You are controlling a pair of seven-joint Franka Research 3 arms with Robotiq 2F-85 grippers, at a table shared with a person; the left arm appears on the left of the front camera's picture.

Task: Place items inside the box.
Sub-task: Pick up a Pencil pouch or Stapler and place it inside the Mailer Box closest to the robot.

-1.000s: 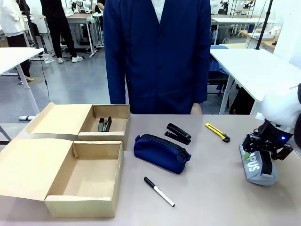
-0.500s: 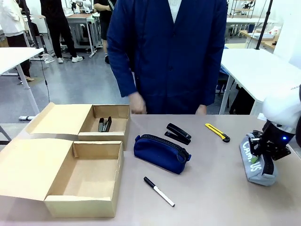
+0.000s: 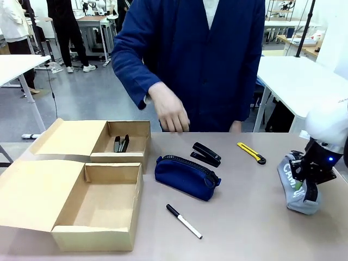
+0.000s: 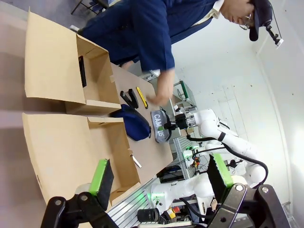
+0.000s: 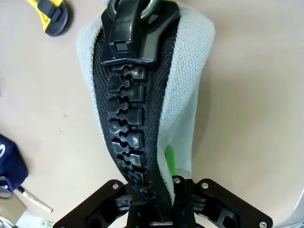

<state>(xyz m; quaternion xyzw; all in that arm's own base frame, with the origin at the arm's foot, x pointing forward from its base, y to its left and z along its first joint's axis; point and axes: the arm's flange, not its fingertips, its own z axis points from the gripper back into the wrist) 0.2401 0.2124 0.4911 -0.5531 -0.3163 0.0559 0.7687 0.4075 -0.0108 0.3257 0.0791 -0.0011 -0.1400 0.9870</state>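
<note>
Jaws of the right gripper point(image 3: 304, 186) are clenched on the grey pencil case point(image 3: 298, 202), near the right edge of the desk point(image 3: 244, 223). The left gripper point(image 4: 159, 176) has its jaws released and holds nothing. The navy pencil case point(image 3: 185, 176), one stapler point(image 3: 206, 154), the yellow knife point(image 3: 251, 152) and the marker point(image 3: 184, 221) lie around the middle of the desk. A second stapler point(image 3: 120, 143) lies inside the far cardboard box point(image 3: 119, 157). The person's hand point(image 3: 169, 114) hovers over the far edge.

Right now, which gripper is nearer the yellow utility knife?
Right. The right gripper, shut on the grey pencil case, sits just right of the yellow utility knife. The left gripper hangs open beyond the cardboard boxes, across the table from it.
</note>
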